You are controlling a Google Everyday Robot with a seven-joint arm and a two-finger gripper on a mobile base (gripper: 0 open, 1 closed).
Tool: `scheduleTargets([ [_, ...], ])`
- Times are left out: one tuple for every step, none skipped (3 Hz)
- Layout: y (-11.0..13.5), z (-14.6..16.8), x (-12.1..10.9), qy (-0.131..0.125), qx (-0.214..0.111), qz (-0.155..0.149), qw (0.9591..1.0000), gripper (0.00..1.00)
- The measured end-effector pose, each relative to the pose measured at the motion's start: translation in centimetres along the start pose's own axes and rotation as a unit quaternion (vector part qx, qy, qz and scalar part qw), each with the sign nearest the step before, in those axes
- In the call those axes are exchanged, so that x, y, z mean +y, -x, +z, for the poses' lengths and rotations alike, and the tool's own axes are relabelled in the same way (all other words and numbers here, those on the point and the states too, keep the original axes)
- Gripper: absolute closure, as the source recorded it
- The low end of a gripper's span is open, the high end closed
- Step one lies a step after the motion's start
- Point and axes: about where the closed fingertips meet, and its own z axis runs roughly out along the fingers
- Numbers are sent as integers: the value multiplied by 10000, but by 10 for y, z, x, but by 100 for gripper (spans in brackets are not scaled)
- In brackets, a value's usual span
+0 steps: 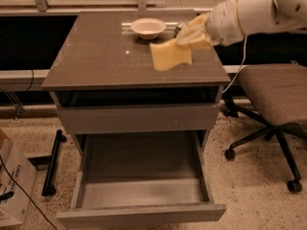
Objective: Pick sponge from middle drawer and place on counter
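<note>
My gripper (186,39) is over the right rear part of the counter (103,61), reaching in from the upper right. It is shut on the sponge (170,55), a pale yellow wavy-edged foam block held by its upper right corner and hanging just above the counter top. The middle drawer (142,213) is pulled out wide at the bottom of the cabinet, and its inside is bare. The closed top drawer front (139,119) sits above it.
A white bowl (148,27) stands at the back of the counter, left of the gripper. A dark can edge (178,28) shows behind the fingers. An office chair (273,92) stands to the right. A cardboard box (12,181) and a black bar (53,164) are on the floor at left.
</note>
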Motion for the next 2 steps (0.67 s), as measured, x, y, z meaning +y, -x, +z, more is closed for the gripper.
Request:
scheduleTargets([
  [17,-20,-26,-326,-91,-146,9993,100],
  [17,-20,-26,-326,-91,-146,9993,100],
])
